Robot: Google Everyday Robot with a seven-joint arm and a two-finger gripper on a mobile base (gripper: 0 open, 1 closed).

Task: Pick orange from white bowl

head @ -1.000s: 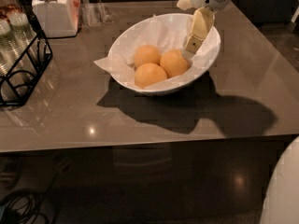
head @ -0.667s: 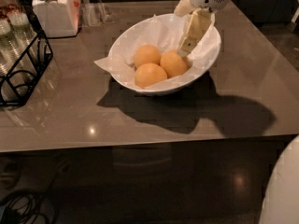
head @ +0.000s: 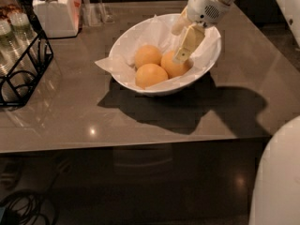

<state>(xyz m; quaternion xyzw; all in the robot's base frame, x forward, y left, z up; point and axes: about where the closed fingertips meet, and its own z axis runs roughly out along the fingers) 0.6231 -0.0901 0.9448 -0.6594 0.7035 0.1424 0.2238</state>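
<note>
Your gripper (head: 179,46) hung inside the white bowl (head: 161,89).
Its fingers (head: 187,43) were spread apart, one tip against the right-hand orange (head: 171,68).

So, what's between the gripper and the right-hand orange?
Nothing visible: in the camera view the gripper hangs inside the white bowl, overlapping that orange.
</note>
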